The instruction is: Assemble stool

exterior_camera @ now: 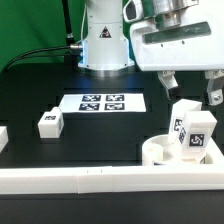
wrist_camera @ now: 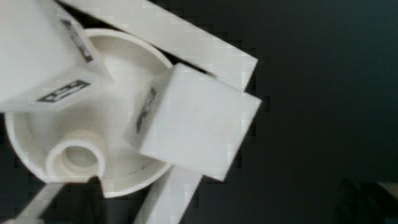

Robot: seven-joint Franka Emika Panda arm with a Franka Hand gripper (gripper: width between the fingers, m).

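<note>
The round white seat (exterior_camera: 157, 151) lies at the exterior view's right, against the front rail. Two blocky white legs stand upright on it, side by side: one (exterior_camera: 182, 118) behind, one (exterior_camera: 199, 135) in front, both with black-and-white tags. In the wrist view the seat (wrist_camera: 54, 135) shows an empty socket (wrist_camera: 75, 157), with the two legs (wrist_camera: 39, 60) (wrist_camera: 196, 125) seen from above. My gripper (exterior_camera: 191, 90) hangs just above these legs, open, its fingers apart and holding nothing. A loose leg (exterior_camera: 50, 122) lies on the table at the left.
The marker board (exterior_camera: 101, 102) lies flat in the middle, before the robot base (exterior_camera: 105, 45). A long white rail (exterior_camera: 90, 178) runs along the front edge. Another white part (exterior_camera: 2, 137) shows at the exterior view's far left edge.
</note>
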